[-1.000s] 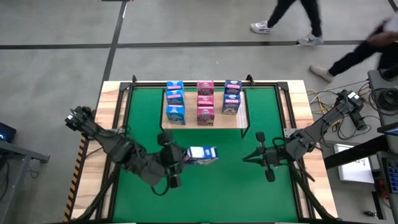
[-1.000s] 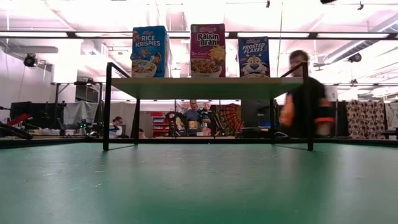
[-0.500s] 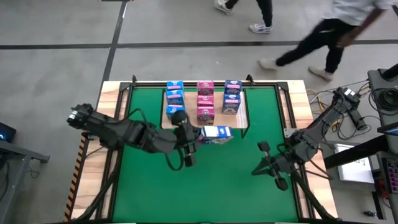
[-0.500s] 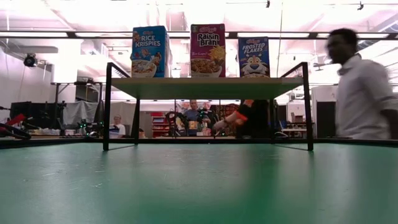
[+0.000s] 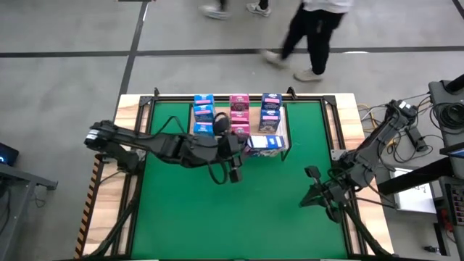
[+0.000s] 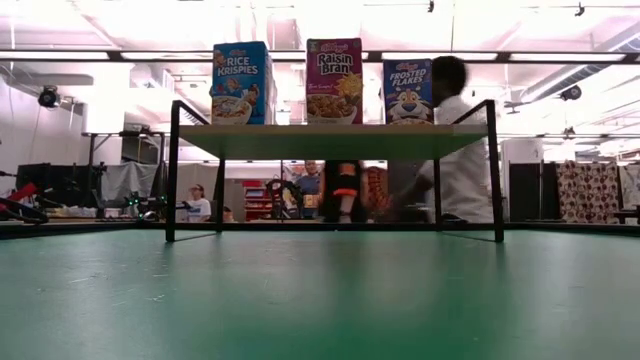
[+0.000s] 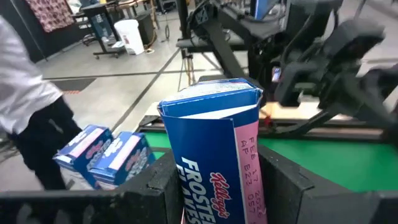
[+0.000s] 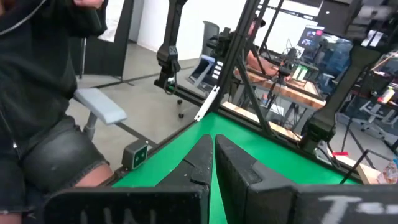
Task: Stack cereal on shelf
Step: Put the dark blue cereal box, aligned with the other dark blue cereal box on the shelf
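My left gripper (image 5: pixel 243 147) reaches in from the table's left and is shut on a dark blue cereal box (image 5: pixel 265 143), which it holds over the front right part of the light-wood shelf (image 5: pixel 284 138). The same box fills the left wrist view (image 7: pixel 214 149). Several boxes stand on the shelf in three rows: light blue (image 5: pixel 204 109), pink (image 5: pixel 239 105) and dark blue (image 5: pixel 270 109). In the low view the front box of each row stands upright on the shelf board (image 6: pixel 330 140). My right gripper (image 5: pixel 310 197) is shut and empty over the green mat at the right. My left gripper pinches the dark blue box between its two fingers, one finger (image 7: pixel 283 183) against the pink narrow side (image 7: pixel 252 186) and one on the opposite side. The fingers come level from the table's left and lie along the box. The box is lifted clear of the mat, its top end (image 7: pixel 211 99) pointing away from the wrist.
The shelf's black frame legs (image 6: pixel 172 170) stand on the green mat (image 5: pixel 217 217). Black rails edge the mat (image 5: pixel 138 181). People walk on the floor beyond the table's far edge (image 5: pixel 312 36). Cables and equipment lie off the table's right side (image 5: pixel 435 109).
My left gripper has carried the dark blue box from the mat's middle toward the far edge and the right, to the shelf's front right part. My right gripper has drawn back toward the table's near right corner. People have walked past behind the table.
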Controlling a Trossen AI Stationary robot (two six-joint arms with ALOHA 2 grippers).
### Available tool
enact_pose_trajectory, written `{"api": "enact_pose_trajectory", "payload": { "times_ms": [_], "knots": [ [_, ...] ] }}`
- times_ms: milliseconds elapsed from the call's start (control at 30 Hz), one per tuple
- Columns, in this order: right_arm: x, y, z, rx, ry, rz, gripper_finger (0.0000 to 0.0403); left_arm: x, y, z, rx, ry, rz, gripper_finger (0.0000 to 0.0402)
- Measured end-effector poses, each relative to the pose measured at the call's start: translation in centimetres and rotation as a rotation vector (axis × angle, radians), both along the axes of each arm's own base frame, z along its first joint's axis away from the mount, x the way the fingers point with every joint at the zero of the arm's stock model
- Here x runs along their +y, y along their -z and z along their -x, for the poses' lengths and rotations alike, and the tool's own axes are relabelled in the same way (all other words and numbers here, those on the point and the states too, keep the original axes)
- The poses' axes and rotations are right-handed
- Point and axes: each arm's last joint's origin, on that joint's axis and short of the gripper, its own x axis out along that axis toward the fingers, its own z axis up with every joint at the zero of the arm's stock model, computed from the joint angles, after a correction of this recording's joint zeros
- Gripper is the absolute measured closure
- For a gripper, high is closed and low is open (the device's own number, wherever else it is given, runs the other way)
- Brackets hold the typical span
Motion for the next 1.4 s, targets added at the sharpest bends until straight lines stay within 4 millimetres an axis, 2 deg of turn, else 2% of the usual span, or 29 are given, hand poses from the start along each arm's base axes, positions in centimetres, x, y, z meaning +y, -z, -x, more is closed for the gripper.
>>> {"api": "enact_pose_trajectory", "payload": {
  "times_ms": [367,533,700,833,1033,1233,1400],
  "knots": [
    [-1.8,0.3,1.8,-0.078,-0.035,-0.019,0.0394,1.2,-0.1,-0.9,-0.043,-0.031,-0.005,0.0260],
    [-2.8,1.0,2.7,-0.168,-0.033,-0.042,0.0394,1.1,0.1,-2.2,-0.111,0.019,0.001,0.0260],
    [-4.4,0.8,4.2,-0.262,-0.026,-0.128,0.0394,1.7,1.3,-3.4,-0.087,0.023,-0.005,0.0260],
    [-5.2,0.9,5.0,-0.306,-0.020,-0.171,0.0394,2.1,1.2,-4.5,-0.070,0.048,0.002,0.0260],
    [-5.8,1.2,5.5,-0.329,-0.018,-0.203,0.0394,2.6,0.5,-6.2,0.089,0.047,-0.057,0.0260],
    [-5.9,1.2,5.6,-0.322,-0.020,-0.224,0.0394,2.8,0.8,-7.8,0.321,0.047,-0.110,0.0260],
    [-5.9,1.2,5.6,-0.322,-0.020,-0.223,0.0394,2.9,1.1,-9.0,0.409,0.049,-0.134,0.0260]
  ]
}}
